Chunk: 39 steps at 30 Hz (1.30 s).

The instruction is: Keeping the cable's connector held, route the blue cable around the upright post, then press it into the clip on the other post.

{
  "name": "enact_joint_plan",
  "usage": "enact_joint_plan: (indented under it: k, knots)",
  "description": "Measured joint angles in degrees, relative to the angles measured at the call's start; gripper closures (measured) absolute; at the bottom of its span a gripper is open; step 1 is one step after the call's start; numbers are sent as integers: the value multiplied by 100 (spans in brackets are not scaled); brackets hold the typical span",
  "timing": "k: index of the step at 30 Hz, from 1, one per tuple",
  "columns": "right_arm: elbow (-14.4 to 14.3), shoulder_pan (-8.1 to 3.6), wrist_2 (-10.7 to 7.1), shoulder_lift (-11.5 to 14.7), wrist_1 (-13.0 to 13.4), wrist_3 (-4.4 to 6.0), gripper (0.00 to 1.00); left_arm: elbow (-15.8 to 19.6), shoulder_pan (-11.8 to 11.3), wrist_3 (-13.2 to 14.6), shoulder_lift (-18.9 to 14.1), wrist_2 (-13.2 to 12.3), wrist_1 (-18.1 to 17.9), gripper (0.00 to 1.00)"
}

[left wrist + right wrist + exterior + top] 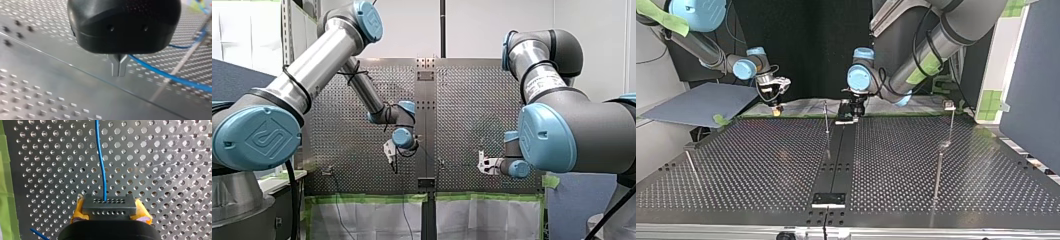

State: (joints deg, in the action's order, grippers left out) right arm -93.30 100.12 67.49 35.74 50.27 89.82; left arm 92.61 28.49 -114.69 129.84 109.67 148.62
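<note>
Right gripper [110, 213]: yellow pads [143, 216] clamped on black connector [109, 205], at table [162, 170] edge by arm bases. Blue cable [101, 162]: straight ahead from connector, along gripper's line. Left gripper [119, 68]: metal fingers [115, 67] pinched shut mid-table, cable just beside; prob. nearer arm for routing. Can't tell if cable gripped; post [183, 60] blurred, clip not made out.

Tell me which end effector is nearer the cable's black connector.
Right. My right end effector grips the connector between its yellow pads; my left end effector is apart from it, further along the blue cable.
</note>
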Motion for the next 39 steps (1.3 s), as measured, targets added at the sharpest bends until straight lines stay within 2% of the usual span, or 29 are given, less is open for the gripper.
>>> enact_joint_plan:
  k: [12,23,29,39]
  knots:
    - [-1,3,2,0,1,2,100,-2,-116,134,-698,-67,465,100]
    - [0,1,2,0,9,18,100,-7,-87,477,-1283,-124,749,100]
    - [-1,2,2,0,10,27,100,-17,-60,562,-1652,-143,896,100]
    - [-1,1,2,-4,10,29,100,-275,-95,679,-2195,105,1322,100]
